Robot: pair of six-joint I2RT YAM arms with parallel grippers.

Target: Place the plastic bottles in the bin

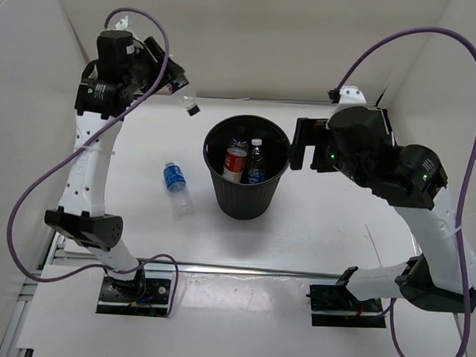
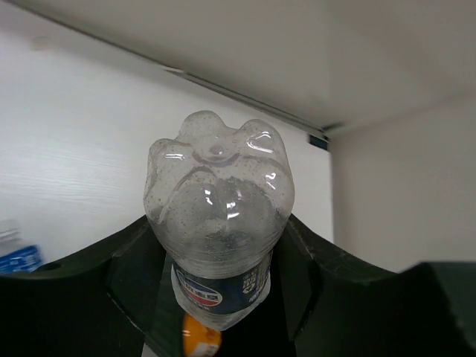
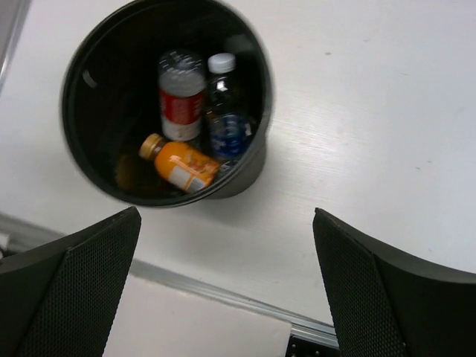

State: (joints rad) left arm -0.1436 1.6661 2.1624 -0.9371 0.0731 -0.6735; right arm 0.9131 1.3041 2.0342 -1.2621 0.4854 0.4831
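Over on the left, the left gripper [image 1: 176, 86] is up high, pinching a clear bottle [image 2: 217, 216] around its blue-labelled body. The base faces the wrist camera and the cap slants down toward the middle, a hold that looks meant for carrying it across and dropping it neck first. It is not over the opening yet: the bottle hangs left of and behind the rim. Below it, a second bottle [image 1: 176, 188] lies on its side on the counter [image 1: 338, 230], near the bin's left wall, next in line I'd say. Centre stage, the bin [image 1: 245, 201] stands upright with three inside: a red-labelled bottle [image 3: 181, 100], a white-capped bottle [image 3: 225, 119] and an orange bottle [image 3: 182, 165] lying on the bottom. On the right, the right gripper [image 1: 303, 146] hovers just beside the rim, jaws spread wide and empty, probably keeping clear so the left arm gets the drop.
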